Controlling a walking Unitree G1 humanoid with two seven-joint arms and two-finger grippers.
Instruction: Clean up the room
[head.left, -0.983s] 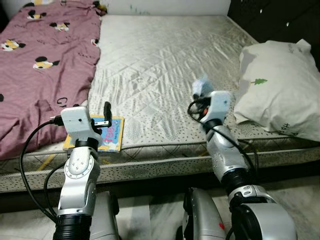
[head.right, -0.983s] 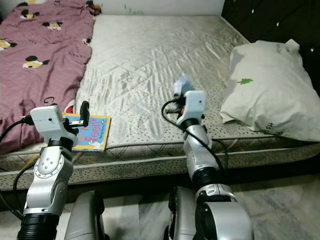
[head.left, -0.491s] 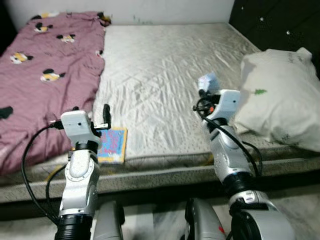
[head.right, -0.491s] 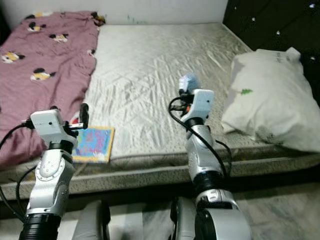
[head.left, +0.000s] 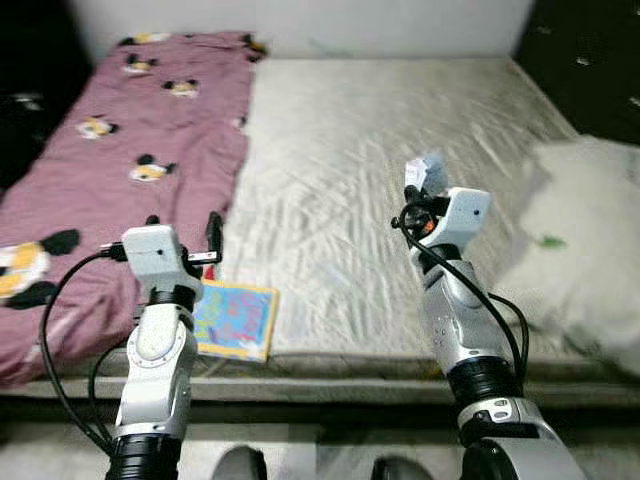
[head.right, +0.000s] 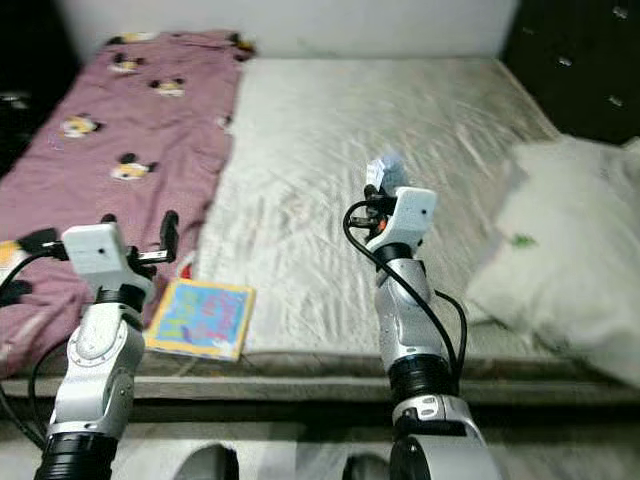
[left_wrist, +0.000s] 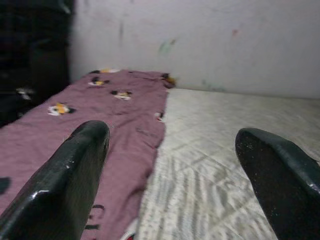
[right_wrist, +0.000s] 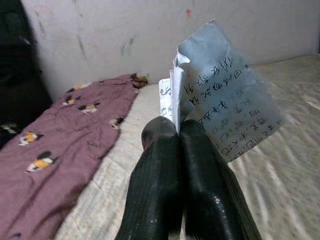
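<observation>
Seen from the head camera's left eye, the robot stands at the foot of a bare quilted mattress (head.left: 380, 150), both silver arms raised; the right gripper (head.left: 420, 190) pinches a pale blue folded paper (head.left: 428, 172) upright above the bedding, while the left gripper (head.left: 185, 235) hovers over a colourful children's book (head.left: 235, 320) lying flat at the mattress's near edge. A mauve blanket (head.left: 110, 170) printed with cartoon mice covers the left side of the bed, and a white pillow (head.left: 590, 250) rests at the right. The right eye shows the same layout, book beside the blanket's edge, paper held well apart from the pillow. Along the left wrist, two black fingers (left_wrist: 65, 180) stand wide apart with nothing between them, blanket and mattress beyond. Along the right wrist, the fingers (right_wrist: 160, 175) are pressed tight together on the paper's lower edge, its handwritten characters visible against a white wall (right_wrist: 125, 30).
</observation>
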